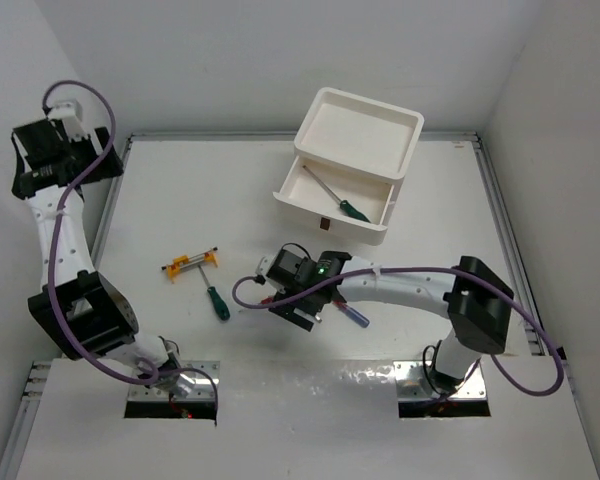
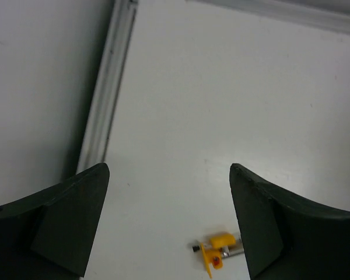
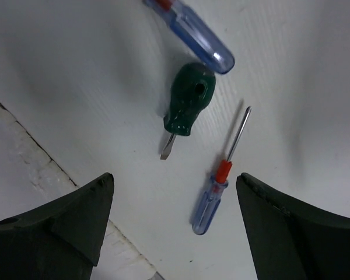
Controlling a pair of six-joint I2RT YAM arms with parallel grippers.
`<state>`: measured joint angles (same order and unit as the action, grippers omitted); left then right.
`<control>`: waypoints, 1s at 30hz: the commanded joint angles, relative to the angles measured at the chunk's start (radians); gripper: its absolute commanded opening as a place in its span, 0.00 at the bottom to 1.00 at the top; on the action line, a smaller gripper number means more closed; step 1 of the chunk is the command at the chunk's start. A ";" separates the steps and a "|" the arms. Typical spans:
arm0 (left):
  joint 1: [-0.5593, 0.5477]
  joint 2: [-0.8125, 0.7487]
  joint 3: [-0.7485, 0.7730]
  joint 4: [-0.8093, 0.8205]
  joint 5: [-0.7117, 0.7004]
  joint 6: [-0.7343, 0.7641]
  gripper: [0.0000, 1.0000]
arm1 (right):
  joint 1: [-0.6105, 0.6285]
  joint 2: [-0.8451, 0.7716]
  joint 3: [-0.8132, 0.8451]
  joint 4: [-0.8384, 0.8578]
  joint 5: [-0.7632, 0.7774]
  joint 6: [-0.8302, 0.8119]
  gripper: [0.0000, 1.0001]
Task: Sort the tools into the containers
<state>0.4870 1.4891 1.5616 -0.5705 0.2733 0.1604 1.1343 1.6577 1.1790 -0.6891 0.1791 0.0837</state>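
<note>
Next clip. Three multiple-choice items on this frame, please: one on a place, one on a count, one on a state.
1. What lies in the open drawer? A. a green-handled screwdriver B. a hammer C. nothing
2. How many screwdrivers show in the right wrist view? A. one B. three C. five
3. How is the right claw? A. shut on a screwdriver B. open and empty C. shut, empty

Answers: 1 A, it lies slantwise on the drawer floor. 2 B, a stubby green screwdriver, a small blue screwdriver and a larger blue-handled screwdriver. 3 B, its fingers stand apart with nothing between.
</note>
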 commanded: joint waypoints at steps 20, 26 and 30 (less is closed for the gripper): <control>-0.015 -0.104 -0.190 0.052 0.177 -0.019 0.79 | -0.108 0.120 -0.199 0.355 -0.062 0.142 0.20; -0.028 -0.084 -0.209 -0.006 0.300 0.086 0.76 | -0.108 0.070 -0.223 0.323 -0.040 0.131 0.00; -0.142 -0.073 -0.219 -0.084 0.262 0.250 0.75 | -0.105 0.019 -0.211 0.278 -0.050 0.070 0.00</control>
<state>0.4206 1.4300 1.3518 -0.6037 0.5030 0.2634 1.0187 1.7470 0.9600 -0.3847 0.1471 0.2020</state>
